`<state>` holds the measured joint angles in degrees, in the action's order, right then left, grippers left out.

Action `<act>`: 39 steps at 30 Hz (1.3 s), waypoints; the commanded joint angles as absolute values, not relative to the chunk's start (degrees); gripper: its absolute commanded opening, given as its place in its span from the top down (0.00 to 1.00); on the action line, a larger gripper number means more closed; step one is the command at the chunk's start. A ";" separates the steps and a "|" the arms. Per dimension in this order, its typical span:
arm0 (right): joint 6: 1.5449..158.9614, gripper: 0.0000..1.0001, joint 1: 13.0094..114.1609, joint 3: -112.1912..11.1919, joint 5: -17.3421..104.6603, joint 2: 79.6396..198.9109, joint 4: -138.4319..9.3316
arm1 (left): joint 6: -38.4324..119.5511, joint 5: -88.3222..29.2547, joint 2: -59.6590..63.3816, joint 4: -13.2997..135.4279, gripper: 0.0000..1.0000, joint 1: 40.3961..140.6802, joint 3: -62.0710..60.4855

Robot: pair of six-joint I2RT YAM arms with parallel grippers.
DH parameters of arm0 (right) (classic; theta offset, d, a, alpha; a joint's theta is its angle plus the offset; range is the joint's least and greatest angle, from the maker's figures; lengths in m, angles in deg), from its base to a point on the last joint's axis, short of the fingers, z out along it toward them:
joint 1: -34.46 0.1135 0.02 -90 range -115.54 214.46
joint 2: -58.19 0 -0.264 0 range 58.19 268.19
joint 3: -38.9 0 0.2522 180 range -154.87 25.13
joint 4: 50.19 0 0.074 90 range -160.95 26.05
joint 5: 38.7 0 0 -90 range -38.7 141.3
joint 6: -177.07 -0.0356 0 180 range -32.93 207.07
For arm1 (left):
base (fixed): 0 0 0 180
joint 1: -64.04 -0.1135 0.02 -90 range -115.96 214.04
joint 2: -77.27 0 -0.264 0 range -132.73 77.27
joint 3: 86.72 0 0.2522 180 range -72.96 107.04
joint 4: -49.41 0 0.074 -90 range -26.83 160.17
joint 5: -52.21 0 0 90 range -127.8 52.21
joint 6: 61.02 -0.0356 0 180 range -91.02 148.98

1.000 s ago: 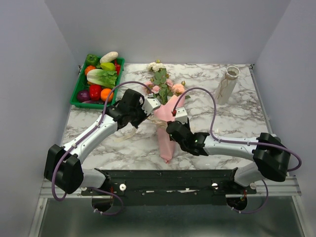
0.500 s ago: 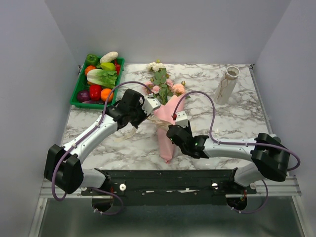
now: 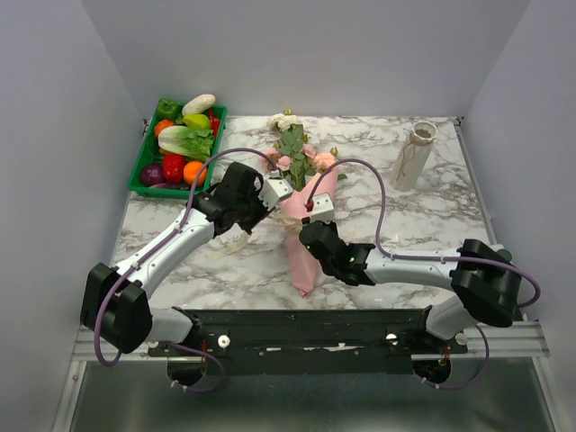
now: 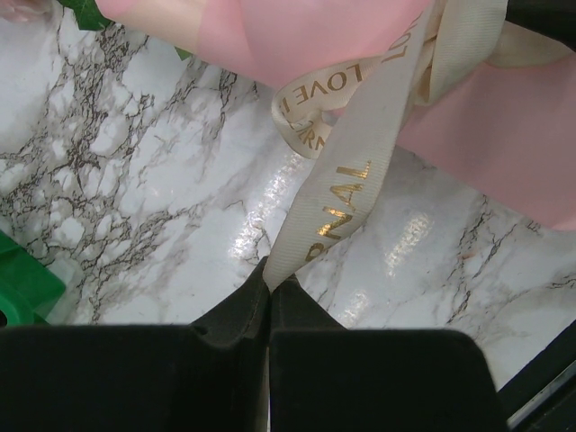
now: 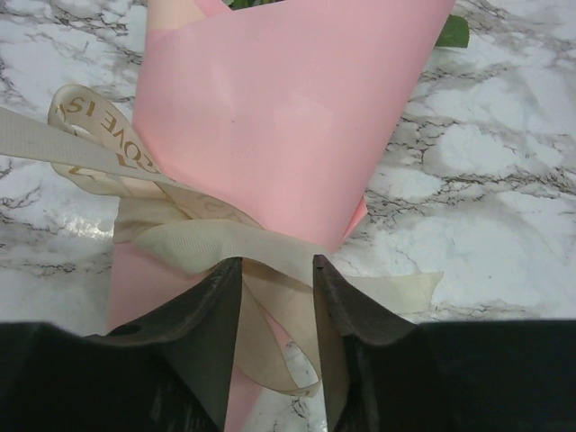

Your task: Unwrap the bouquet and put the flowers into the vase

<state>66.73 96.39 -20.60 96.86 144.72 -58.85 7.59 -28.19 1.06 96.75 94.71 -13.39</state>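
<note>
The right gripper (image 5: 276,263) has been advanced, half-parted, astride the cream ribbon (image 5: 193,236) of the salmon-pink paper-wrapped bouquet (image 5: 288,117). The ribbon's tail is pinched by the left gripper (image 4: 270,270). Ahead of both, the roses (image 3: 306,160) are cropped from the wrist views.

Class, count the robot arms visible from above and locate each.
2. The left arm reaches from bottom left, the right arm from bottom right; both meet at the bouquet.

Gold capitals on the cream ribbon (image 4: 346,180) read "LOVE" and a cut-off "RNAL"; the remaining letters are lost in folds.
</note>
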 commanded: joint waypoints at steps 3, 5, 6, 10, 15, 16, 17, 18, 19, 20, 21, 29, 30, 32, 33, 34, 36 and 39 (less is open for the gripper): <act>70.63 0.64 96.86 -21.19 93.67 146.35 -53.15 | 7.71 -29.62 0.45 97.44 0.93 94.36 -12.76; 70.89 0.65 96.77 -20.31 92.27 145.83 -52.27 | 7.62 -29.62 0.45 97.45 0.93 94.36 -12.67; 71.33 0.69 96.86 -19.87 91.91 145.65 -51.74 | 7.54 -29.71 0.45 97.45 0.93 94.36 -12.76; 71.69 0.88 96.86 -18.81 91.99 144.59 -50.77 | 7.53 -29.88 0.28 97.79 0.93 94.36 -12.49; 70.64 0.99 96.77 -18.20 95.50 140.56 -52.26 | 7.19 -30.15 1.50 98.85 0.93 94.27 -12.14; 70.46 0.99 96.86 -17.76 96.47 138.20 -52.44 | 7.10 -30.15 1.77 98.94 0.93 94.19 -12.23; 70.46 0.99 96.77 -17.50 98.13 137.13 -52.88 | 7.09 -30.15 1.94 99.20 0.93 94.01 -12.23; 69.93 0.99 96.77 -17.32 99.02 135.99 -53.32 | 7.09 -29.97 2.21 99.29 0.93 93.75 -12.14; 69.58 0.99 96.69 -17.14 99.81 133.89 -53.76 | 7.09 -29.80 2.30 99.46 0.93 93.14 -12.05; 69.32 0.99 96.42 -16.62 100.77 132.65 -54.80 | 7.09 -29.19 2.47 99.99 0.93 92.78 -11.71; 68.10 0.99 96.25 -16.35 101.22 131.68 -55.42 | 7.18 -28.92 2.56 100.25 0.93 92.34 -11.53; 53.35 0.99 92.56 -14.59 110.51 121.22 -74.79 | 7.62 -25.67 4.93 101.92 0.93 84.88 -9.86; 48.45 0.99 92.03 -15.03 111.76 118.69 -77.90 | 7.62 -25.75 5.63 102.10 0.93 84.09 -9.86; 45.42 0.99 90.37 -15.47 114.82 115.95 -85.88 | 7.45 -26.19 6.42 102.37 0.94 82.50 -10.03; 41.93 0.99 89.66 -15.91 115.63 113.85 -88.97 | 7.27 -26.98 7.21 102.63 0.94 81.10 -10.21; 40.15 0.99 88.78 -17.39 116.42 112.61 -92.05 | 7.10 -28.03 7.57 102.80 0.94 80.22 -10.21; 33.32 0.99 84.83 -19.50 117.21 111.11 -103.12 | 6.83 -29.35 8.71 102.72 0.94 77.16 -10.73; 31.43 0.99 78.33 -21.71 117.22 108.04 -110.53 | 6.83 -32.42 9.33 102.72 0.94 73.54 -10.91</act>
<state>41.42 84.06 -18.33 111.75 111.12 -93.14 7.37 -28.15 7.25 101.71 78.28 -11.47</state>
